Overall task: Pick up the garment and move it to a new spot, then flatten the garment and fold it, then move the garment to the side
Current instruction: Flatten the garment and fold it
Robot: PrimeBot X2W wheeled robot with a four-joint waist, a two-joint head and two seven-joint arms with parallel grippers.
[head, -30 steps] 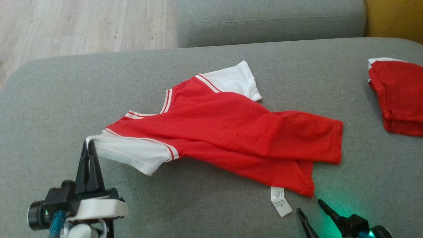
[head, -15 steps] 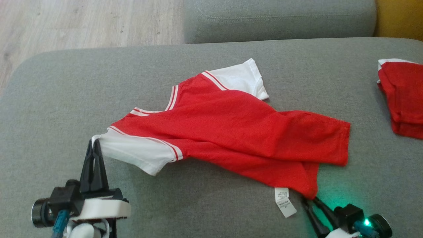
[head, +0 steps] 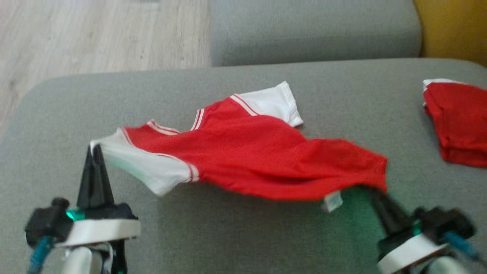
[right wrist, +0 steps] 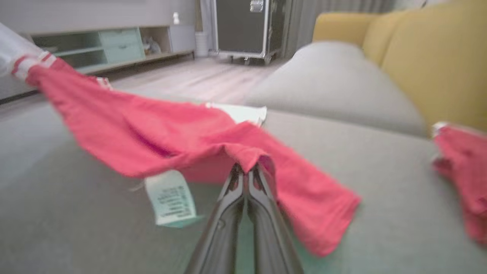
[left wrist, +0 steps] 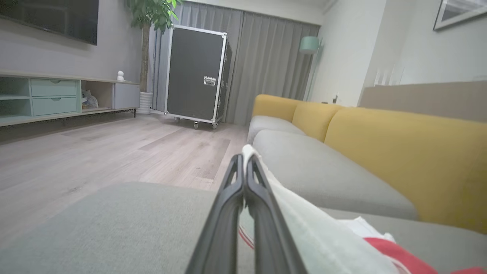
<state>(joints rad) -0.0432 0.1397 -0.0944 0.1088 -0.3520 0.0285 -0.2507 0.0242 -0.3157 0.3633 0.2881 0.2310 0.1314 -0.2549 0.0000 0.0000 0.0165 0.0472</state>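
The garment is a red shirt with white sleeves, stretched across the grey sofa seat and partly lifted off it. My left gripper is shut on the tip of the near white sleeve, at the lower left of the head view. My right gripper is shut on the red hem at the lower right. A white care label hangs from the hem just left of the right fingers. The far white sleeve still rests on the seat.
A second red garment, folded, lies at the seat's right edge. Yellow back cushions run along the right. Wooden floor lies beyond the seat's left end, with a black wheeled case and a low cabinet farther off.
The right gripper reached forward to the red hem and shut on it. Both grippers have since lifted, raising the garment's near edge off the seat. The head camera also shifted.
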